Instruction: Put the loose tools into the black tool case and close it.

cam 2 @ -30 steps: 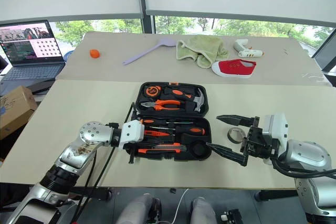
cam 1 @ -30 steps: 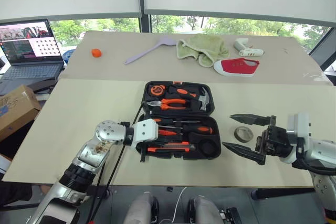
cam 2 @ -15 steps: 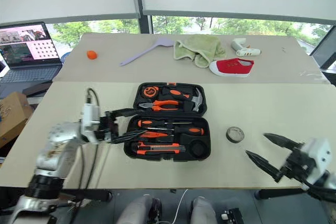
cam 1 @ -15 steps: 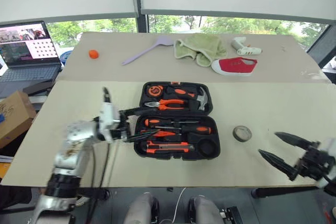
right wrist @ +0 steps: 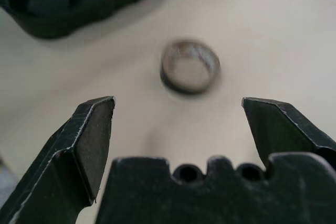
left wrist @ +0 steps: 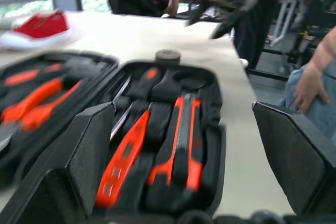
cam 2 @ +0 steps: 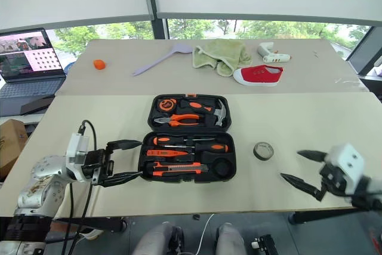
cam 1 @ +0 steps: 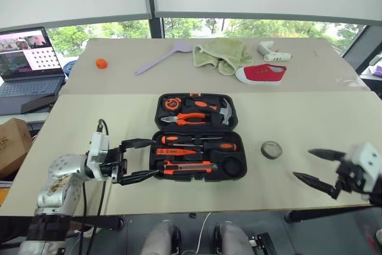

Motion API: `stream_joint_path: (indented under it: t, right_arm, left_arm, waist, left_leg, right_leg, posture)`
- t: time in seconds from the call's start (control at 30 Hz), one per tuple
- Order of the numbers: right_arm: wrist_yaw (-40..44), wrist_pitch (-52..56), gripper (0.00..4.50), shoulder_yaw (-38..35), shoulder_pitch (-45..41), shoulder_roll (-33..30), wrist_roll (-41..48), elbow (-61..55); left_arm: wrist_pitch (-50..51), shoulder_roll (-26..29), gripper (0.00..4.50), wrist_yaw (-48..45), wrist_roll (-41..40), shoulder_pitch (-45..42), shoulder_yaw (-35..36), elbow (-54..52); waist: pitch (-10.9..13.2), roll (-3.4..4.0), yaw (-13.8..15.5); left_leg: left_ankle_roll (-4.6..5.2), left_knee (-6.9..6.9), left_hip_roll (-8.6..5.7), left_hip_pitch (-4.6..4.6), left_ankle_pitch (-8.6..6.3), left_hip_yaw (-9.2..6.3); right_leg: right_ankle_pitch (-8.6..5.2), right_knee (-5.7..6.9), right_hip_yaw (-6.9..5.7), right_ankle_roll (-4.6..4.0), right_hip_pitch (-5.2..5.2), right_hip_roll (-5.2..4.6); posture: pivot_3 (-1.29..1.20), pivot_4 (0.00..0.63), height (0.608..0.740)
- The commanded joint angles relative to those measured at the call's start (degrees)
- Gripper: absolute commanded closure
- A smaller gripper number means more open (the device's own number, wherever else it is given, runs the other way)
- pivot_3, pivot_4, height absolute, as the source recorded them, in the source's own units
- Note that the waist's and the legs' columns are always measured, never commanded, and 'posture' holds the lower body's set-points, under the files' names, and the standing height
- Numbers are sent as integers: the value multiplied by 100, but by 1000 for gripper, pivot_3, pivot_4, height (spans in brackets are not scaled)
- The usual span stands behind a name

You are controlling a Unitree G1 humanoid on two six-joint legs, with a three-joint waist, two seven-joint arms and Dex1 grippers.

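The black tool case [cam 1: 244, 165] lies open at the table's middle. Two orange-and-black screwdrivers [cam 1: 197, 143] and a utility knife [cam 1: 186, 169] sit in slots of its near half. Pliers and a hammer fill the far half. A grey tape roll [cam 1: 271, 149] lies on the table just right of the case, also seen ahead of the right fingers [right wrist: 189, 66]. My left gripper [cam 1: 152, 158] stands open at the case's left edge, pointing across it. My right gripper [cam 1: 302, 163] is open near the table's front right, apart from the roll.
On the far table lie an orange ball [cam 1: 101, 63], a lilac spatula [cam 1: 158, 58], a green towel [cam 1: 218, 55], a red shoe [cam 1: 261, 73] and a white object [cam 1: 271, 55]. A laptop [cam 1: 27, 52] and cardboard box [cam 1: 12, 141] stand at the left. A person's hand [left wrist: 310, 82] shows beyond the table.
The left gripper opened and drew back leftward out of the case. The right gripper swung right and nearer the front edge, away from the tape roll.
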Motion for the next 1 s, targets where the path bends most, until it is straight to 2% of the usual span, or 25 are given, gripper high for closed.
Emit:
stream_joint_path:
  t: [0.03, 0.17, 0.27, 0.47, 0.63, 0.7, 0.77, 0.83, 0.9, 1.0]
  right_arm:
    - [119, 681, 0, 975, -986, -288, -359, 213]
    - [383, 835, 0, 1757, -1839, -316, -694, 632]
    - [708, 793, 683, 2222, -2140, -367, -925, 856]
    - [925, 784, 2747, 2715, -2572, -319, -1313, 1172]
    - [1258, 253, 4456, 2612, -2707, -308, -1221, 1252]
    - [1553, 97, 4486, 2432, -2723, -403, -983, 1028]
    - [2065, 414, 4486, 2234, -2715, -412, -248, 421]
    - [2242, 814, 4486, 2144, -2711, -392, 212, 12]
    - [2070, 1403, 4486, 2276, -2825, -267, 530, -501]
    - [1699, 2347, 4486, 2860, -3163, -11, 639, -1092]
  left_arm:
    - [-9, -202, 24, 273, 145, -177, -275, -573]
    - [156, -309, 24, 528, 160, -171, -432, -941]
    - [192, -267, 0, 556, 176, -69, -465, -1060]
    - [176, -195, 0, 605, 184, 25, -396, -1117]
    - [54, -225, 0, 623, 204, 48, -364, -1136]
    - [19, -226, 0, 615, 195, 83, -350, -1144]
    - [-37, -218, 0, 596, 195, 149, -338, -1137]
    - [-60, -214, 0, 604, 194, 186, -341, -1143]
    - [-95, -219, 0, 602, 205, 240, -356, -1134]
    - [-108, -212, 0, 603, 225, 323, -398, -1141]
  waist:
    - [1, -1, 22]
    - [2, -3, 4]
    - [2, -3, 4]
    - [2, -3, -37]
    - [2, -3, -36]
    - [2, -2, -38]
    - [4, 1, -45]
    - [5, 0, -47]
    - [7, -4, -50]
    - [8, -6, -55]
  left_leg:
    - [-2, -2, -2, -7, 2, 1]
    - [-15, 2, -7, -19, 11, 7]
    - [-16, 1, -7, -21, 12, 7]
    - [-16, 2, -8, -24, 12, 12]
    - [-18, 2, -8, -23, 13, 12]
    - [-20, 1, -7, -23, 14, 12]
    - [-20, 1, -7, -23, 14, 13]
    - [-20, 1, -6, -23, 14, 11]
    - [-21, 0, -2, -17, 13, 5]
    - [-18, 0, -2, -15, 8, 5]
  right_leg:
    - [0, 0, -2, 0, -3, -2]
    - [2, -6, -2, 2, -10, -6]
    - [1, -6, -8, 4, -8, -4]
    - [0, -6, -13, 8, -9, -2]
    - [0, -6, -12, 9, -8, -2]
    - [0, -6, -13, 9, -9, -1]
    - [0, -6, -12, 10, -9, -1]
    - [0, -6, -12, 10, -10, -1]
    - [0, -7, -14, 9, -3, -2]
    - [1, -7, -13, 8, -4, -25]
  posture:
    - [0, 150, 740]
    - [0, 150, 740]
    - [0, 150, 740]
    - [0, 150, 740]
    - [0, 150, 740]
    - [0, 150, 740]
    - [0, 150, 740]
    - [0, 150, 740]
    - [0, 150, 740]
    - [0, 150, 740]
